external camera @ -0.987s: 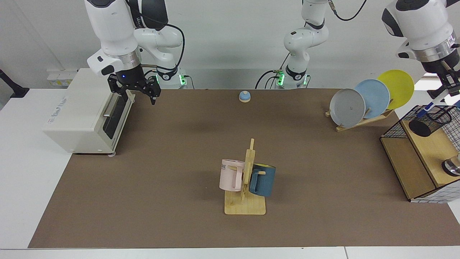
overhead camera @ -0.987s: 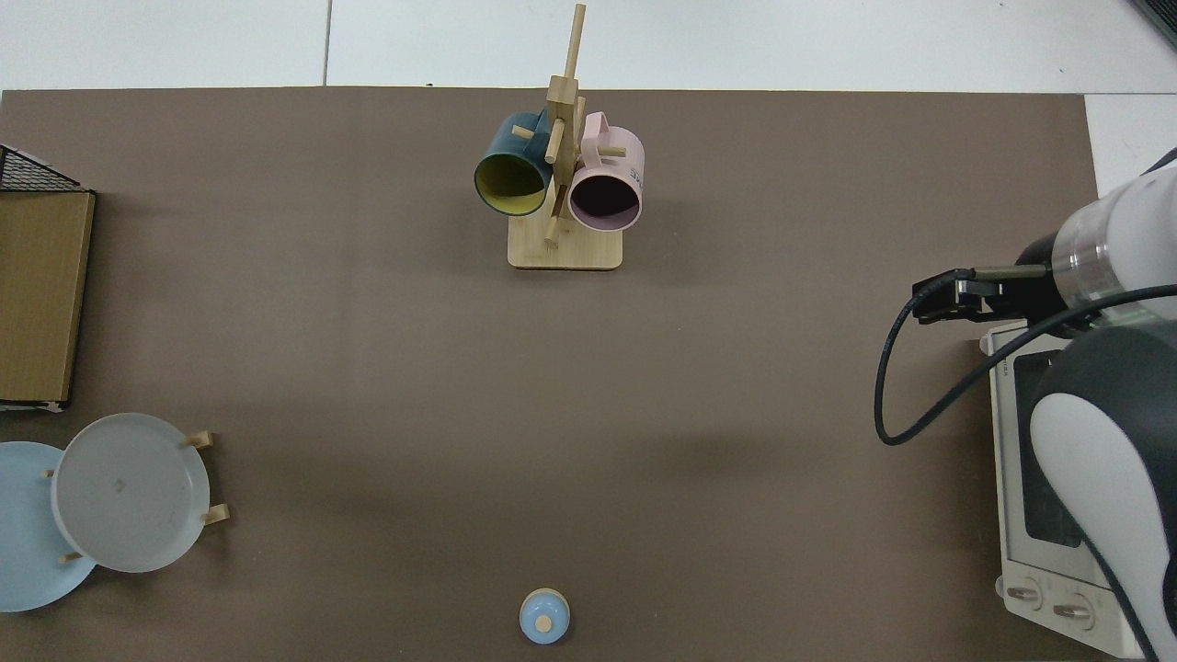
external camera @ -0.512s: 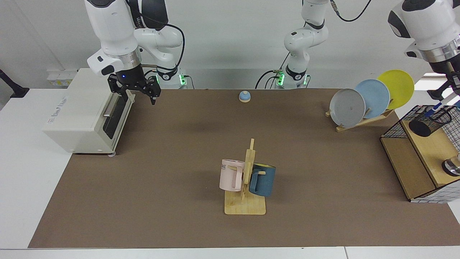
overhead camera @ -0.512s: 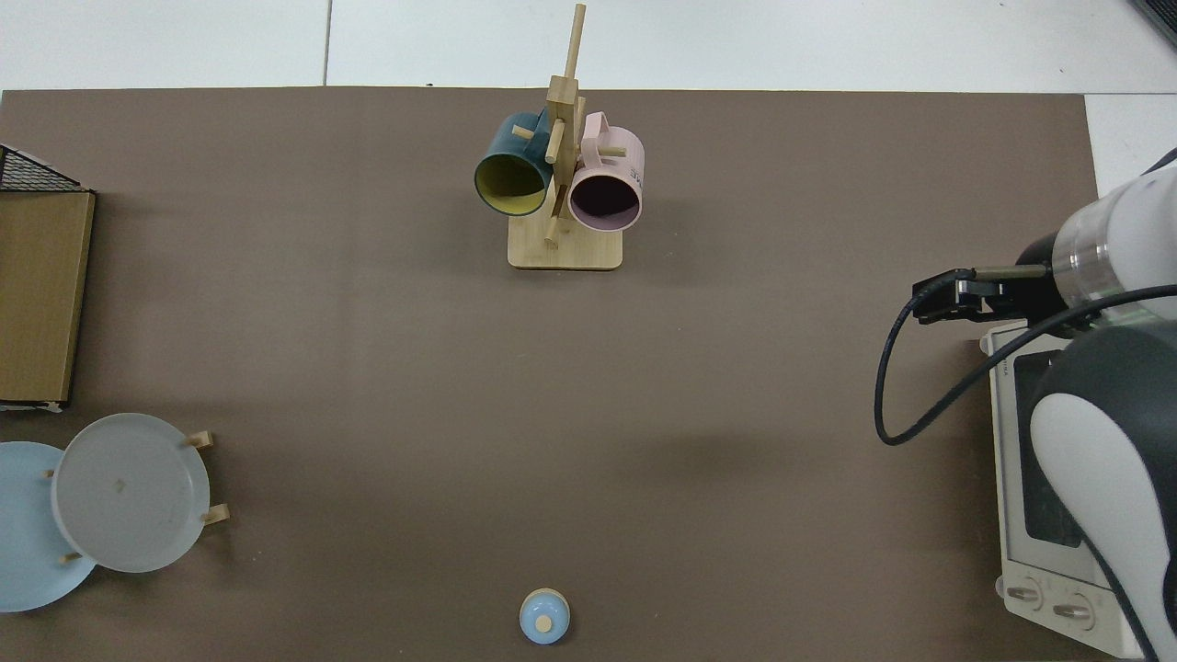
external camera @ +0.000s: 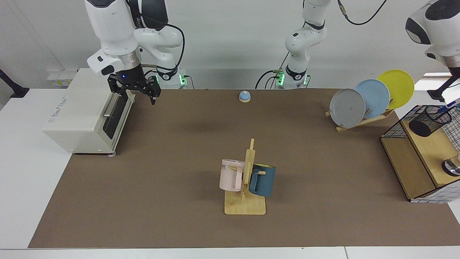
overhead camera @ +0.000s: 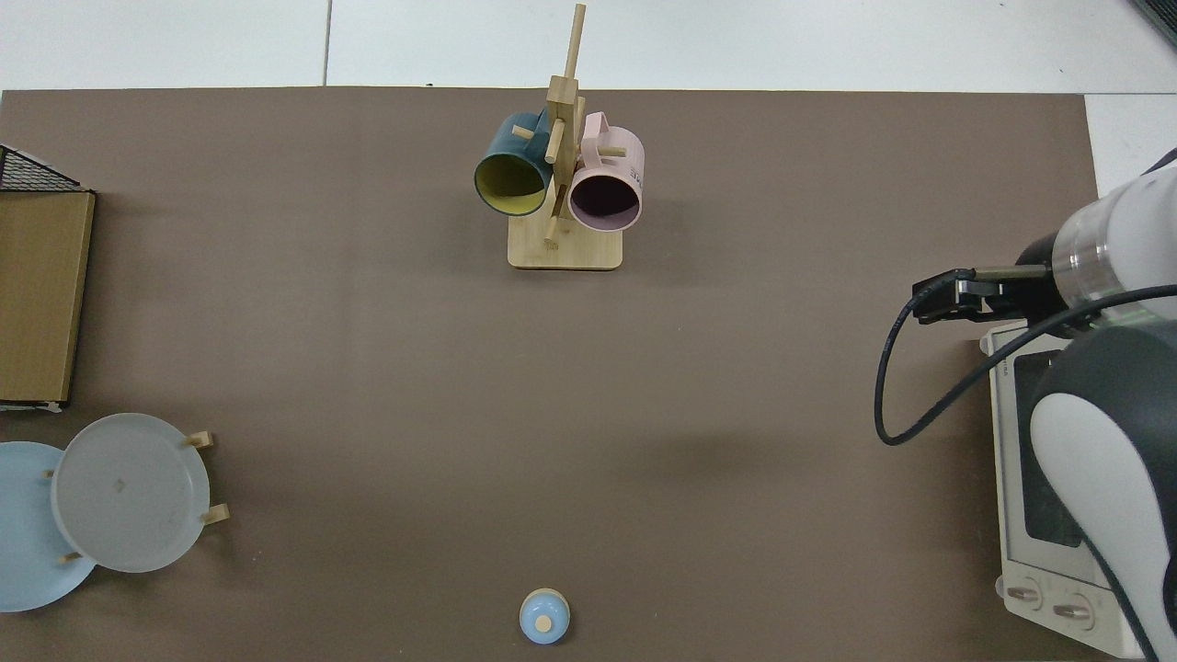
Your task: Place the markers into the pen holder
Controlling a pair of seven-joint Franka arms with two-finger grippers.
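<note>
Leaning inside the pen holder (external camera: 430,122), the marker (external camera: 449,105) looks light, rigid, best pinched mid-barrel; left gripper out of view, right gripper (external camera: 138,94) waits spread and empty beside the toaster oven (external camera: 82,111).

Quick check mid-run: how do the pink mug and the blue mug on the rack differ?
The pink mug bears dark lettering; the blue mug shows none. The blue mug is yellow inside; the pink mug looks dark inside. Both, similar in size, hang by their handles on the wooden rack, one each side of its post.
</note>
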